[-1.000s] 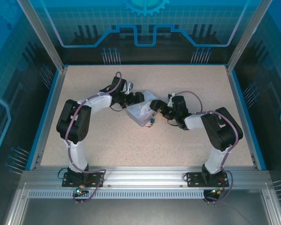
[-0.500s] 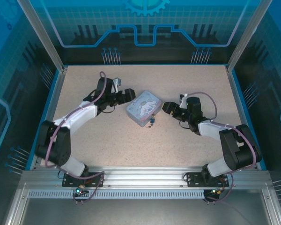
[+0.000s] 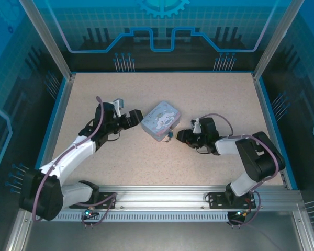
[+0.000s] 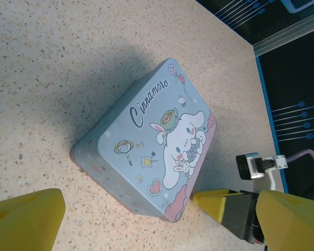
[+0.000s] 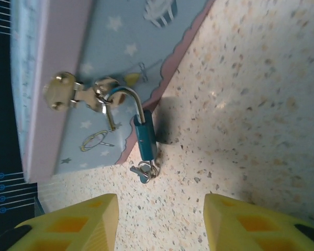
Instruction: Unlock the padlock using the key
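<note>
Tiny teal metal padlock (image 5: 145,138) is hanging mid-worktop from light-blue cartoon tin (image 5: 115,47), probably light and swingy. Small dark metal key (image 5: 145,171) is sitting at its base; best pinched by the bow. Left gripper (image 3: 134,118) and right gripper (image 5: 159,209) are gaping, empty.

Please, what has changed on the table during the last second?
The left tool drew back to the left from the tin. The right tool drew back to the right, then returned toward the padlock. Neither holds anything now. The tin, padlock and key stayed roughly in place.
</note>
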Motion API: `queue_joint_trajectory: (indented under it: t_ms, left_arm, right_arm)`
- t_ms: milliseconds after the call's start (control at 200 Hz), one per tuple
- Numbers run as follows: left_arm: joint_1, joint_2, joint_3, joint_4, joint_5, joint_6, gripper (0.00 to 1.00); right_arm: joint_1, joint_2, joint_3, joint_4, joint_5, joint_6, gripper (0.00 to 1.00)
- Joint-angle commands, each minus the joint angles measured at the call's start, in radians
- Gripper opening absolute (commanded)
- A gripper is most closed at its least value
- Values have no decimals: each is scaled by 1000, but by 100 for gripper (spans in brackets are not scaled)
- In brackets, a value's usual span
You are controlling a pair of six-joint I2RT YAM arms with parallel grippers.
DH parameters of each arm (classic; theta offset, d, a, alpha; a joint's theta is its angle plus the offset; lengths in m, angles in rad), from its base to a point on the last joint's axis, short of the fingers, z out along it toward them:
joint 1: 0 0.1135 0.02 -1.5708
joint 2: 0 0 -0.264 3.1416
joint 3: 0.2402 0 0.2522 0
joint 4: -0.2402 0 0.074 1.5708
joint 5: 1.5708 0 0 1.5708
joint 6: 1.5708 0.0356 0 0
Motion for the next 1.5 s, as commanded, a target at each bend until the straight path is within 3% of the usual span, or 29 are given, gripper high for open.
queue_joint_trajectory:
  t_ms: [0,145,1005,1301,1496]
  left_arm:
    - [7,-54,-31,-9,-27,-26,96]
    - [8,-72,-39,-21,-33,-27,96]
    - [13,-69,-31,-29,-34,-32,97]
    - [13,-66,-31,-32,-31,-34,97]
    - [13,-66,-26,-41,-31,-33,97]
  right_arm:
    - [23,52,45,50,-9,22,43]
    - [37,108,54,142,-19,65,39]
    - [74,257,87,239,4,115,26]
    - [77,258,72,270,31,125,11]
    - [70,237,70,270,47,125,9]
